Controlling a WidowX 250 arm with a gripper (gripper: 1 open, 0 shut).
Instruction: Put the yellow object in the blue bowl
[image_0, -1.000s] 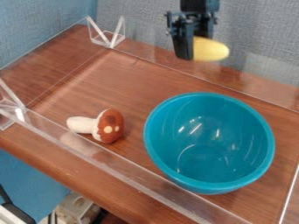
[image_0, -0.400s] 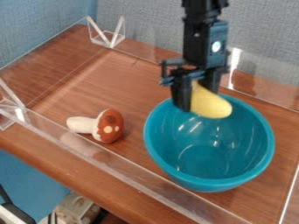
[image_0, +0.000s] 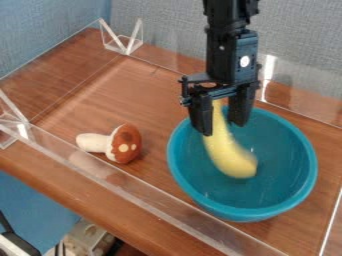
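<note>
The yellow object (image_0: 229, 152), a small curved toy banana, is inside the blue bowl (image_0: 286, 172), still falling at a slant with its upper end just under my fingers. My gripper (image_0: 219, 110) hangs over the bowl's left rim, pointing steeply down. Its black fingers (image_0: 198, 112) stand spread apart, and no finger is pressed against the banana.
A toy mushroom (image_0: 116, 145) with a brown-red cap lies on the wooden table left of the bowl. A low clear plastic wall (image_0: 80, 158) borders the work area, and a clear stand (image_0: 122, 38) sits at the back left. The table's edge runs along the front left.
My gripper came forward and down from behind the bowl to over its left side. The fingers have opened and the banana is dropping from between them into the bowl.
</note>
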